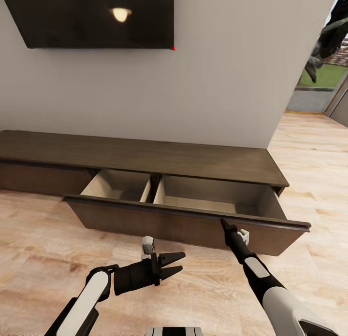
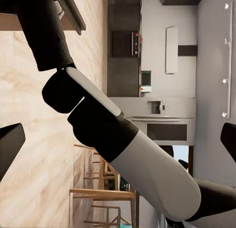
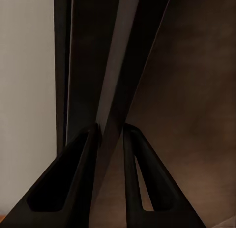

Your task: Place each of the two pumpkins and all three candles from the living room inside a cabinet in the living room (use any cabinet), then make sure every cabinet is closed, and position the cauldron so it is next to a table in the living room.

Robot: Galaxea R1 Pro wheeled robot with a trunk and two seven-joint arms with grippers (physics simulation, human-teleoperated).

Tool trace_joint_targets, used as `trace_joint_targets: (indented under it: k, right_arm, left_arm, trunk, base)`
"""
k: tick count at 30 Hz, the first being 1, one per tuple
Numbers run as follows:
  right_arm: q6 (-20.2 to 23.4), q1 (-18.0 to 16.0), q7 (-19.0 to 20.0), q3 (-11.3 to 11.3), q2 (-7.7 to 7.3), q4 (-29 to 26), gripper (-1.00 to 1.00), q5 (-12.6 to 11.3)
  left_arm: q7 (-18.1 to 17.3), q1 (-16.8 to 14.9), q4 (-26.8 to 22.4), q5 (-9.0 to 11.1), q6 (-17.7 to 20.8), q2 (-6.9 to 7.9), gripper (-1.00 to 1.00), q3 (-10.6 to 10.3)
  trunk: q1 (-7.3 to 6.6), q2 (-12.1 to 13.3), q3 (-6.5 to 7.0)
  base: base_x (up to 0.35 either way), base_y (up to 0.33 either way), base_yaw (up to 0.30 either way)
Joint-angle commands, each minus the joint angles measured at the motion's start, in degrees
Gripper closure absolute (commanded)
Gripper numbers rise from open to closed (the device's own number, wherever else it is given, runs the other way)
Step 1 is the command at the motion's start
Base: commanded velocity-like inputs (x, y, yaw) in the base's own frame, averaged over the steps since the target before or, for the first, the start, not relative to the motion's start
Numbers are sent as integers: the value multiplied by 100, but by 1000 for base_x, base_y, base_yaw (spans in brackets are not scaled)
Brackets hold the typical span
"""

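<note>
Low against the pale wall, the long dark brown wooden cabinet runs across the head view, and one wide drawer of it stands pulled out toward the near side, its flat handleless front hanging over the light wooden plank floor. Inside, the drawer shows paler grey-beige walls split by an upright divider into a smaller left compartment and a larger right one; what shows of both compartments is bare. The right gripper reaches forward on its black-and-white arm to the top edge of the drawer front, toward its right part, and the right wrist view shows its two black fingers clamped on that thin dark edge, one finger on each side of the panel, so it is grasping the drawer front. The left gripper hangs low over the floor, near the drawer front but apart from it, pointing right toward the other arm; its two pointed fingers are spread with nothing between them. In the left wrist view the right arm's black-and-white forearm crosses the picture, with wooden chairs and a grey kitchen wall with built-in appliances well beyond it. A black wall-mounted screen hangs above the cabinet, reflecting a lamp, and at the far right an opening shows green ground outside.
</note>
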Motion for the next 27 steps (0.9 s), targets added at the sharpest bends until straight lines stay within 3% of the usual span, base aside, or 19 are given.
trace_joint_targets:
  k: [1, 27]
  right_arm:
    - [64, -2, 42, -118, -118, 1, 100, -137]
    - [64, -2, 49, -118, -118, 1, 100, -137]
  left_arm:
    - [-41, -2, -1, -33, 4, 4, -100, -1]
    - [-41, -4, -1, -33, 4, 4, -100, -2]
  trunk:
    - [-2, -2, -5]
    - [-2, -2, -5]
  base:
    - [-54, 0, 0]
    - [-45, 0, 0]
